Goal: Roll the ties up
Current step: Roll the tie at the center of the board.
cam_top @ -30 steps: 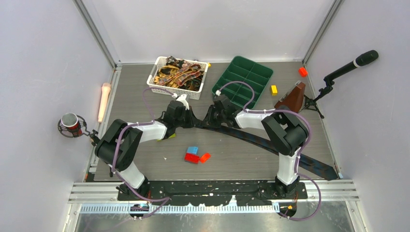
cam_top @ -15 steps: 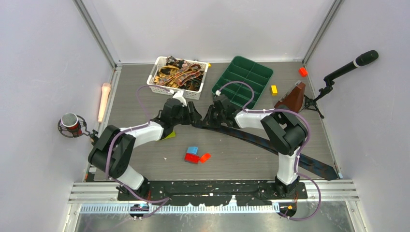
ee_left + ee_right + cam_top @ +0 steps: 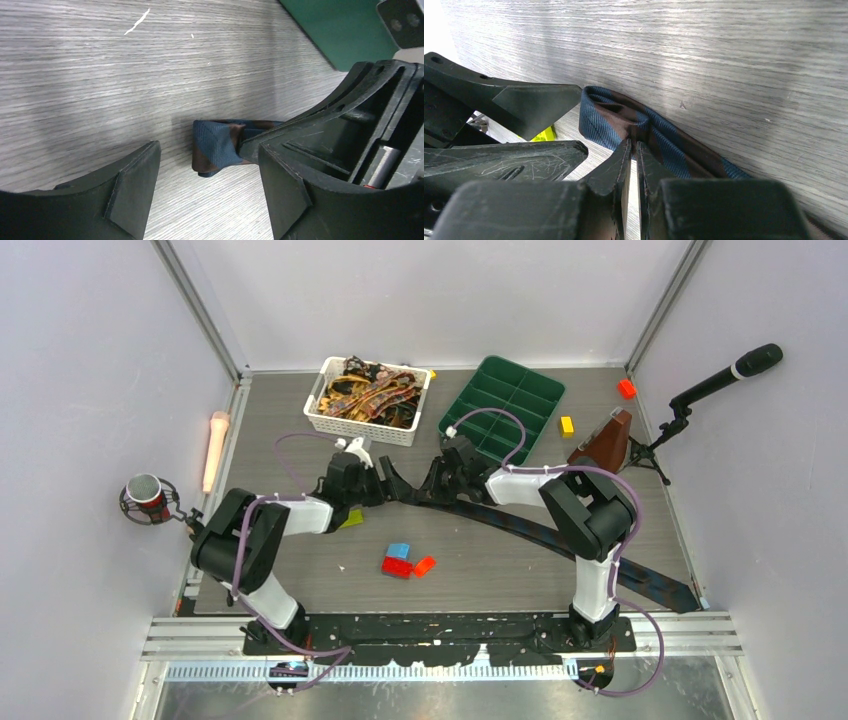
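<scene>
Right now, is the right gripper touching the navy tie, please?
Touching. The right wrist view shows the right gripper closed on the navy tie, fabric pinched between its fingertips just behind the fold.

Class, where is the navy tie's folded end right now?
The folded end of the navy tie lies mid-table in the top view, near the green tray. It is pinched by the right gripper, between the open left gripper's fingers.

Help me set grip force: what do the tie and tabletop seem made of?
The tie: woven fabric, perhaps silk or polyester; fine diagonal ribbing, faint sheen, navy and brown stripes. The tabletop: probably grey wood-grain laminate, smooth; streaked print with soft glare.
</scene>
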Controlling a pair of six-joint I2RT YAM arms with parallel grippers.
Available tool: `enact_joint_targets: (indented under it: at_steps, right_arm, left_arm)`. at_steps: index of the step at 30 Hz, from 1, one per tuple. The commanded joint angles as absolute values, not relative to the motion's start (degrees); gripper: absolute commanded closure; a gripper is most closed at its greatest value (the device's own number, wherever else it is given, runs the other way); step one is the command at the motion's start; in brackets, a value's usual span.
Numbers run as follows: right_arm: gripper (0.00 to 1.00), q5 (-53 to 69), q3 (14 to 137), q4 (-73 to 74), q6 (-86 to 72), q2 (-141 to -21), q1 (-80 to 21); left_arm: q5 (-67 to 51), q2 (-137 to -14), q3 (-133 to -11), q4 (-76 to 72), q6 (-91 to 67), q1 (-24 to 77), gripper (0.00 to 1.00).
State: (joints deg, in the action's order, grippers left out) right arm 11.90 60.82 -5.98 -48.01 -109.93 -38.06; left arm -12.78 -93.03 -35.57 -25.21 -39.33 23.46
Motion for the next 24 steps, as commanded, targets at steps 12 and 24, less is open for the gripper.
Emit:
enact_joint_targets:
  at_steps: [12,24]
  right_arm:
    - [0.85,11.16,61.75,-6.74,-48.39,-110.30,-37.53]
    - [0.85,11.64,61.34,-7.09,-48.59,-110.35,-37.44]
  left_arm:
    - [-19.52,-97.32,-33.94,-33.10,-41.42,22.92,0.44]
    - [-20.54,-99.35,-35.30,-33.31,-41.22,23.38,0.53]
